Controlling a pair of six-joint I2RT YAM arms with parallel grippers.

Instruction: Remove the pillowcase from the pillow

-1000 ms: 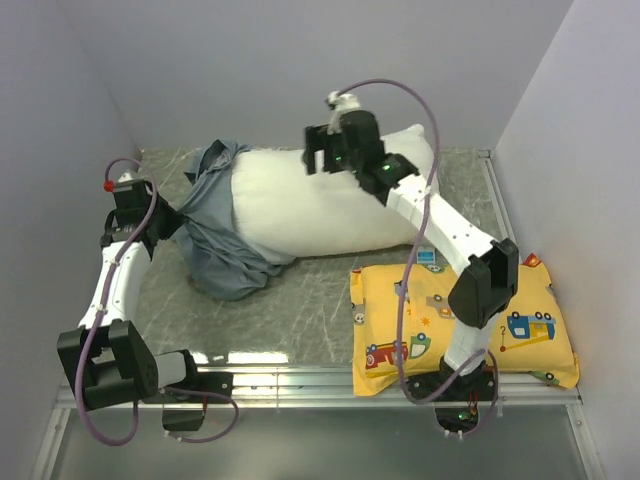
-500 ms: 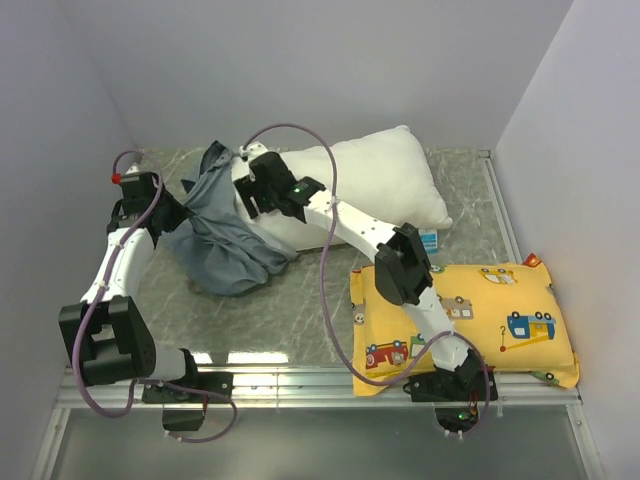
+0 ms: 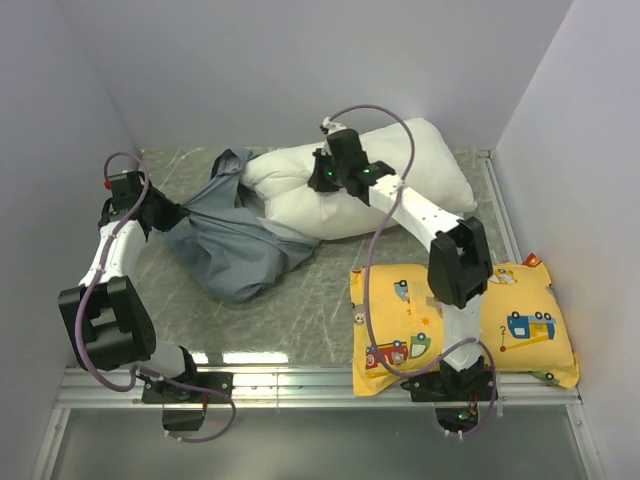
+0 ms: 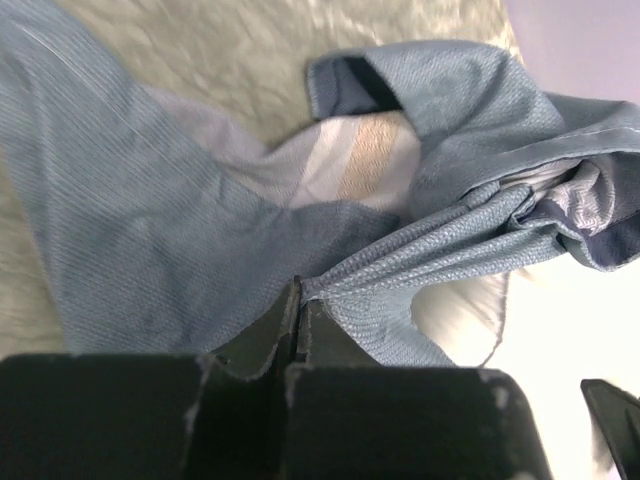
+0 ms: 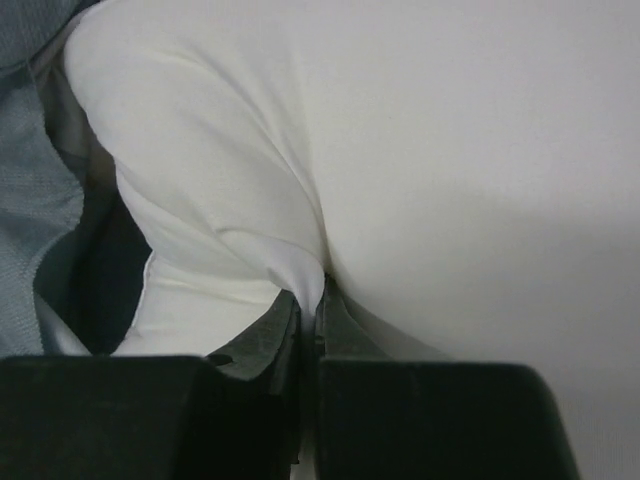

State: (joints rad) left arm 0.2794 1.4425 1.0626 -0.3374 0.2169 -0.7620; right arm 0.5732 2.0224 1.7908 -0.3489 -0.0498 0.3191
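The pillowcase [image 3: 235, 255] lies crumpled on the left half of the table [image 3: 300, 310], blue-grey inside outward. Most of it is heaped loosely toward the near side, and its far edge is bunched against the left end of the pillow [image 3: 440, 165]. In the left wrist view a beige block shows among the folds, and a twisted rope of the cloth runs off to the pillow's corner. The pillow lies across the back of the table from the middle toward the right wall, nearly all of it bare white.

The left gripper [image 4: 300, 300] sits at the pillowcase's left edge, its jaws closed tight on that twisted rope of cloth, which looks drawn taut. The right gripper [image 5: 308, 298] is down on the pillow near its left end, with its jaws pinched together on a puckered fold of the white cover.

A yellow pillow [image 3: 530, 350] printed with vehicles lies at the near right corner, apart from the white one. The right arm rises over it.
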